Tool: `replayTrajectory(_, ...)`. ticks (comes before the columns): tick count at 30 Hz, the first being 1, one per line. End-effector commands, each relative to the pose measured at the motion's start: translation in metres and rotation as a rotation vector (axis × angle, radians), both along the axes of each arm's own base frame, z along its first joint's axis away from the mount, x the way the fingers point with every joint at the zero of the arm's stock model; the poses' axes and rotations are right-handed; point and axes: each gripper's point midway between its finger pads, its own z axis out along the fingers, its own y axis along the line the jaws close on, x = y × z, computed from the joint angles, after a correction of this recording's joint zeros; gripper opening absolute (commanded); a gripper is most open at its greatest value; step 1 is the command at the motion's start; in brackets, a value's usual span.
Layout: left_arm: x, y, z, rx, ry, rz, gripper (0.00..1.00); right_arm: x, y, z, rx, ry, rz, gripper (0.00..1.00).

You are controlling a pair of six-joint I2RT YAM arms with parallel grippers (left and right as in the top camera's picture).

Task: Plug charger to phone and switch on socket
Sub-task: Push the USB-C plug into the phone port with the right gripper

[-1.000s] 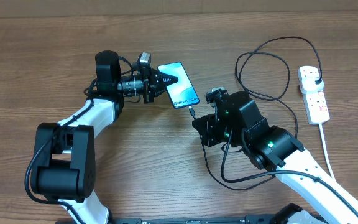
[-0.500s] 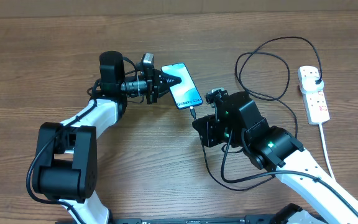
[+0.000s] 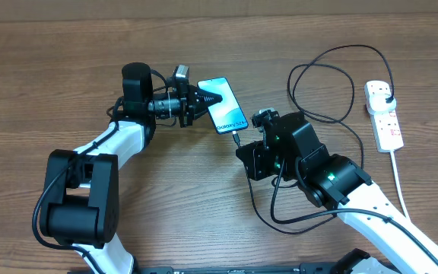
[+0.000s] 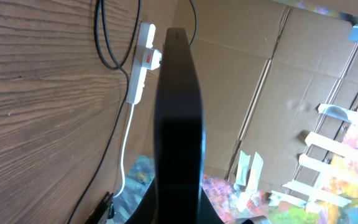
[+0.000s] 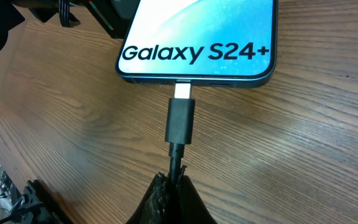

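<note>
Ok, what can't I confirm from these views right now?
- Right wrist: the charger connector shows bare metal at the phone port; contact inside is hidden.
- Overhead: the socket switches are too small to read.
- Left wrist: a dark edge-on shape fills the centre, hiding the left gripper grip.

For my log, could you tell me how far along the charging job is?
Done: the white plug sits in the socket. In hand: the left gripper holds the phone; the right gripper pinches the cable behind the connector, whose metal tip is partly in the port. Left: seat it fully, then switch the socket on.
</note>
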Motion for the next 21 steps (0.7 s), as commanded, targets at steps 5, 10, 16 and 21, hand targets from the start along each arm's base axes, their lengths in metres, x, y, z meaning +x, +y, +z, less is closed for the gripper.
replayTrajectory(5,-0.01,-0.005,0.01,-0.027,-0.066,-0.08,0.04,0.002,0.001,0.0,0.0,-0.005,-0.007,0.04)
replayTrajectory(10,-0.019,-0.006,0.014,-0.044,-0.117,-0.137,0.04,0.006,0.004,0.004,0.015,-0.03,-0.005,0.04)
replayTrajectory(16,-0.021,-0.007,0.022,-0.062,-0.165,-0.163,0.04,0.007,0.005,0.006,0.019,-0.038,-0.005,0.04)
replayTrajectory(21,-0.022,-0.007,0.022,-0.071,-0.094,-0.16,0.04,0.014,0.004,-0.002,-0.004,-0.042,-0.021,0.04)
